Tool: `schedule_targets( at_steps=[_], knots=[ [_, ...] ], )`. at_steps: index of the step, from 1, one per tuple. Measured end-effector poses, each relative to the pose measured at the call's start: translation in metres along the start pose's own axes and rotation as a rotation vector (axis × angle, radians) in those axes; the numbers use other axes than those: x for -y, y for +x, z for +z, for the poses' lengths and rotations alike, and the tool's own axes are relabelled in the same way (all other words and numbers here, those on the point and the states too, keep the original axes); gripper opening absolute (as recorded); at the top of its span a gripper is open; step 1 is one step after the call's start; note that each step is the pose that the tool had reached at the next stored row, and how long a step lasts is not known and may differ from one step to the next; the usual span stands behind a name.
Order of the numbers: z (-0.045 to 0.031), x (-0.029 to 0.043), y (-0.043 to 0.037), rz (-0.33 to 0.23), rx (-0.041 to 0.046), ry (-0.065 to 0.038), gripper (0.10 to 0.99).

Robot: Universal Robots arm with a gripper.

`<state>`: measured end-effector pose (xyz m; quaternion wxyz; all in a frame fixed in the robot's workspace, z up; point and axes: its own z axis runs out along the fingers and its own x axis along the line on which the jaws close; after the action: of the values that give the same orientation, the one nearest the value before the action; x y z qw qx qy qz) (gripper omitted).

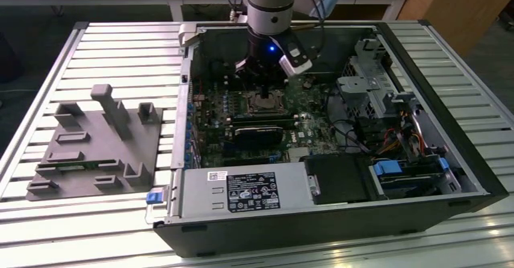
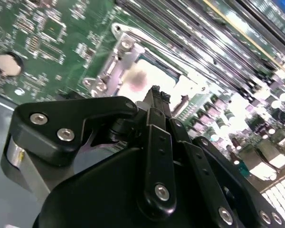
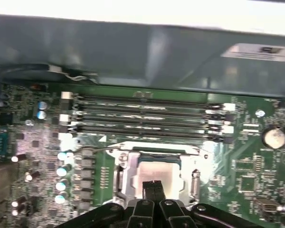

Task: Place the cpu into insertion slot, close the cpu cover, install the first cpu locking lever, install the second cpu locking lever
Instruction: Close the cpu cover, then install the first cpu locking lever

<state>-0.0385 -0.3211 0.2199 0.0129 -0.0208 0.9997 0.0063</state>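
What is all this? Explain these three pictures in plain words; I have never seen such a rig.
One robot arm reaches down into an open computer case lying on a slatted table. The exterior view shows the whole scene from off the arm. Both wrist views come from cameras riding on the arm, looking past its end effector at the green motherboard. The end effector's two fingers are shut together, holding nothing, their tips just over the insertion slot in the board's middle. The cpu, a silvery square chip, already lies in that slot, with a metal frame around it. At the exterior view's left, a grey fixture with posts stands on the table.
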Motion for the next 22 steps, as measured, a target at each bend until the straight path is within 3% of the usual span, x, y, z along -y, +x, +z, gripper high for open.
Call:
schedule_targets(
  at_steps=[6,14,22],
  knots=[
    [-0.0009,0.0001,-0.0036,0.000,-0.0002,0.001,0.106],
    [-0.0171,-0.0001,-0.0040,0.000,0.0000,0.000,0.106],
    [-0.0180,-0.0001,-0.0040,0.000,0.0000,0.001,0.106]
  ],
)
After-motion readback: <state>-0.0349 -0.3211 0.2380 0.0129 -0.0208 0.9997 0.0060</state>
